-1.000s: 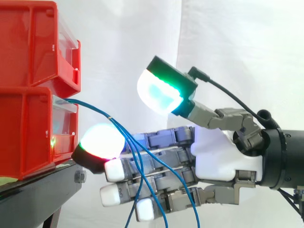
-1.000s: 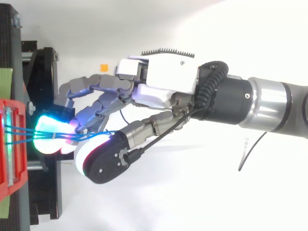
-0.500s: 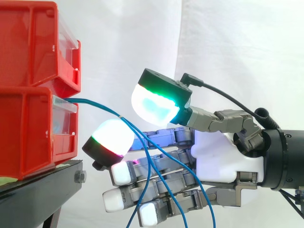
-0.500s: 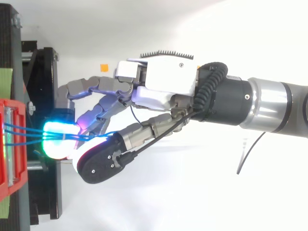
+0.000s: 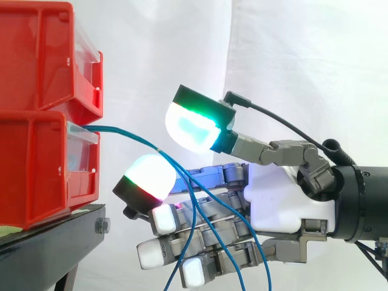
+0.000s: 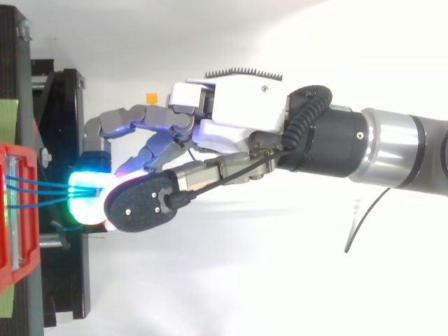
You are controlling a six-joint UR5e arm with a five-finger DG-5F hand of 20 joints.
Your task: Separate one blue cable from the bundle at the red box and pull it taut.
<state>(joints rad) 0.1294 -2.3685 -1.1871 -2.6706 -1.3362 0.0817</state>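
Several thin blue cables (image 5: 121,132) come out of the front of the lower red box (image 5: 30,170) as one bundle. They spread apart and droop down across the fingers of my hand (image 5: 285,200). The bundle passes through the gap between the green-glowing thumb pad (image 5: 195,124) above and a red-and-white glowing fingertip (image 5: 148,179) below. Neither pad visibly presses on a cable. The fingers are bent, curling inward toward the thumb. From above, the cables (image 6: 42,189) run from the red box (image 6: 14,231) into the glow under the thumb of the hand (image 6: 245,112).
A second red bin (image 5: 42,54) sits on top of the lower box, both on a black stand (image 5: 48,242). The white curtain hangs behind. A small orange mark (image 6: 150,97) lies on the white floor beyond the fingers.
The thumb has swung sideways over the glowing fingertip and the cables, toward the box. The glowing fingertip has drawn back slightly from the box, and the cables now hang further across the fingers.
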